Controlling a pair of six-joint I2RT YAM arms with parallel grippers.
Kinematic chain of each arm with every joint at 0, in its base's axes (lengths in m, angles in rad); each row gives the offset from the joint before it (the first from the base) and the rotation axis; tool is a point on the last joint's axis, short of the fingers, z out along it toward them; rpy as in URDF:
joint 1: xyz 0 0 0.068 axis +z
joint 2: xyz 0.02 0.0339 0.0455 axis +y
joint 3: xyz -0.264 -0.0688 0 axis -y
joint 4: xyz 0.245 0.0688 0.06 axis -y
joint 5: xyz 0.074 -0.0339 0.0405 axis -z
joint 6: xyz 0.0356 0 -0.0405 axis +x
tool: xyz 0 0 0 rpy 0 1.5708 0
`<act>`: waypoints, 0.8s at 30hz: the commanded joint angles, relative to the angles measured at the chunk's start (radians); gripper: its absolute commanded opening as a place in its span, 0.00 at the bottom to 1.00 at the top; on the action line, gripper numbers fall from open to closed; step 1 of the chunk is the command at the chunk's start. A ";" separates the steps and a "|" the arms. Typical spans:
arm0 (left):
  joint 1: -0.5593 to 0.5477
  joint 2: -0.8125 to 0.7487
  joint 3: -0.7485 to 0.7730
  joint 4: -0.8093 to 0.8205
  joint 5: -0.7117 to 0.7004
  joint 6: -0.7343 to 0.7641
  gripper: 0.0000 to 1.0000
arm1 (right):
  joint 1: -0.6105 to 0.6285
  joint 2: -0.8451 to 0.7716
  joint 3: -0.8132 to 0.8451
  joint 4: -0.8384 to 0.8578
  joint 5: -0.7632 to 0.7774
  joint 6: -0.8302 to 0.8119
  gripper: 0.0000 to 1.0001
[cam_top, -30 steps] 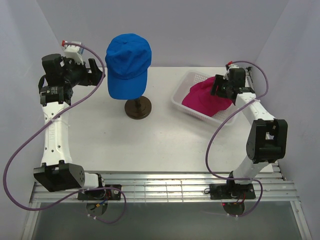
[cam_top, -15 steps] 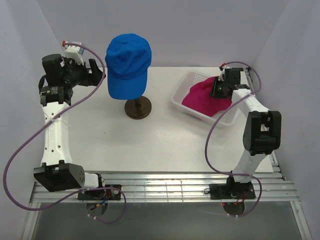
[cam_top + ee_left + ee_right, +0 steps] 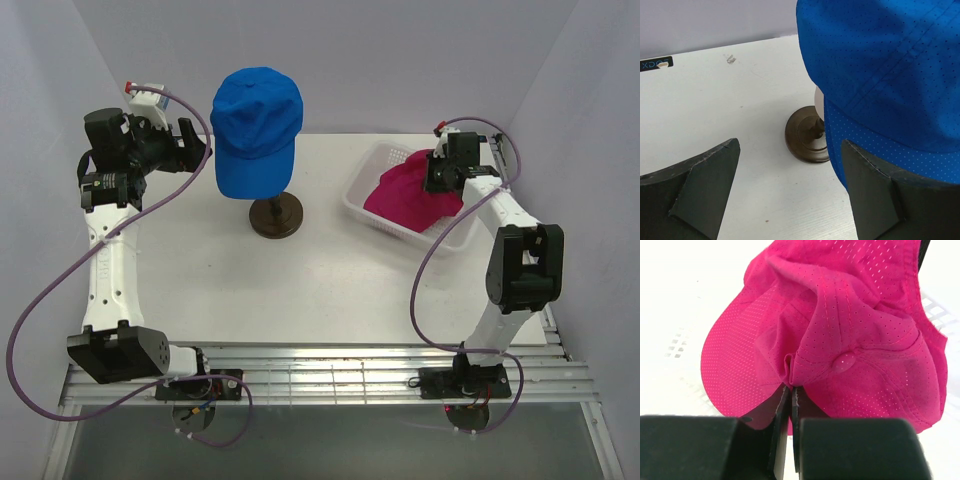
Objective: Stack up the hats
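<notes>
Only readable writing: a dark sticker [image 3: 655, 64] at the far table [image 3: 200, 270] edge in the left wrist view, white letters starting "XD", rest too small to tell. No logo visible on either cap.

Blue cap [image 3: 256, 125] sits upright on the mannequin head [image 3: 818, 100], which is on a dark round stand [image 3: 276, 216] at the back left-centre of the table. Its brim hangs down on the side facing the arm bases, so the cap's long axis runs back to front.

Left gripper [image 3: 195, 150] hangs just left of the blue cap, apart from it, jaws spread wide with nothing between them; its wrist view looks past the fingers [image 3: 705, 185] at the stand.

Pink cap [image 3: 410, 195] lies crumpled in the white mesh basket [image 3: 372, 160] at back right. In the right wrist view the brim points left, the crown with its top button is bunched to the right, long axis roughly across that view. I can't tell if a second cap lies under it.

Right gripper [image 3: 790, 390] is down in the basket, jaws pinched closed on a fold of the pink cap's crown
</notes>
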 commanded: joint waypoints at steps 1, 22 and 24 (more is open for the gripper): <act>0.001 -0.031 -0.002 0.001 0.025 0.011 0.93 | 0.002 -0.085 0.045 0.039 0.014 -0.045 0.08; -0.001 -0.032 0.020 -0.014 0.077 0.019 0.93 | 0.002 -0.209 0.113 0.021 -0.017 -0.067 0.08; -0.001 -0.034 0.027 -0.024 0.096 0.025 0.93 | 0.003 -0.227 0.132 0.017 -0.037 -0.067 0.08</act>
